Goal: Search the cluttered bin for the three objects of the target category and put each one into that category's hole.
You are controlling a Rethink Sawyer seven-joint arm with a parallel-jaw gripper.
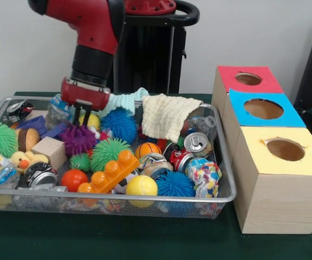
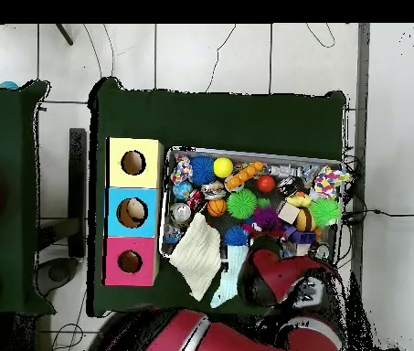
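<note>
Gripper (image 1: 80, 116) w/ fingers slightly spread, empty, poised just above purple spiky ball (image 1: 78, 139) at the bin's (image 1: 227, 179) far left; bin sits on the green table beside three wooden boxes (image 1: 278, 179).

A dark green table (image 1: 145, 244) fills the lower frame of the front view. Directly on it rest the bin (image 1: 227, 179), left of centre, and just beside it on the right a row of three wooden boxes (image 1: 278, 206) with red, blue and yellow tops.
</note>
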